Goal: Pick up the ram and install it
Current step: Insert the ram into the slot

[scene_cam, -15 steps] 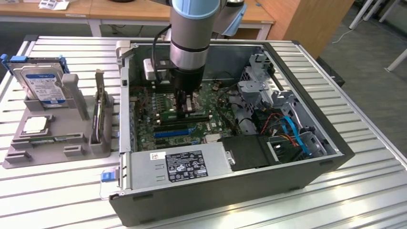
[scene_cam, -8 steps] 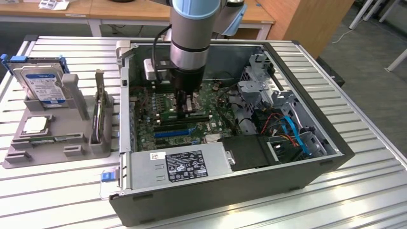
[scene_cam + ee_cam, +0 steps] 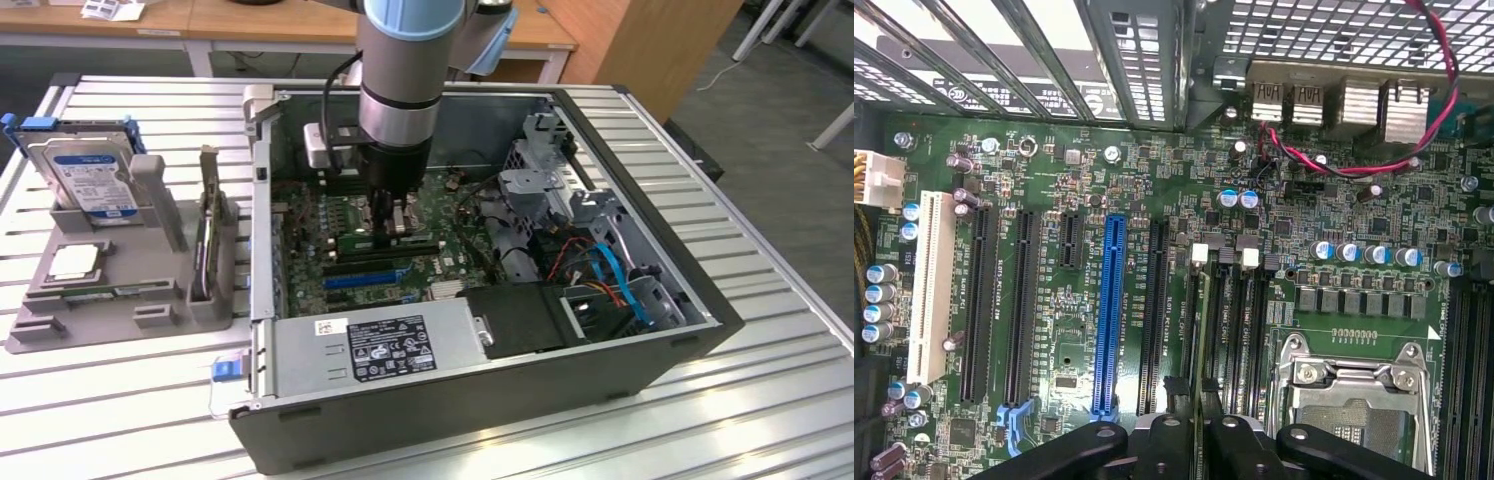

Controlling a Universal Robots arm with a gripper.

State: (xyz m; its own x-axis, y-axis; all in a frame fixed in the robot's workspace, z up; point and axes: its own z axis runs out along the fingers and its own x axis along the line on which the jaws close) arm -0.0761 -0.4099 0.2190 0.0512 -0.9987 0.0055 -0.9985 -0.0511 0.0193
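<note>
fingers (image 3: 1166,438) closest to wrist cam, clamped on ram (image 3: 1200,360). ram edge-on between them, upright, at memory slots (image 3: 1239,320) beside cpu socket (image 3: 1354,390); seated or not: cannot tell. blue slot (image 3: 1112,310) well apart from ram. exterior view: pincer (image 3: 395,228) low inside case (image 3: 441,400), over board (image 3: 350,238); holder (image 3: 94,290) with drive (image 3: 91,180) on exterior view's left, outside case.

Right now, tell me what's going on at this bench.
The robot arm is reaching down into the open computer case. Its end effector is shut on the ram, held on edge over the memory slots of the motherboard, next to the processor socket. Whether the stick is seated I cannot tell. On the exterior view's left, a holder outside the case carries a hard drive and a card with a metal bracket.
</note>
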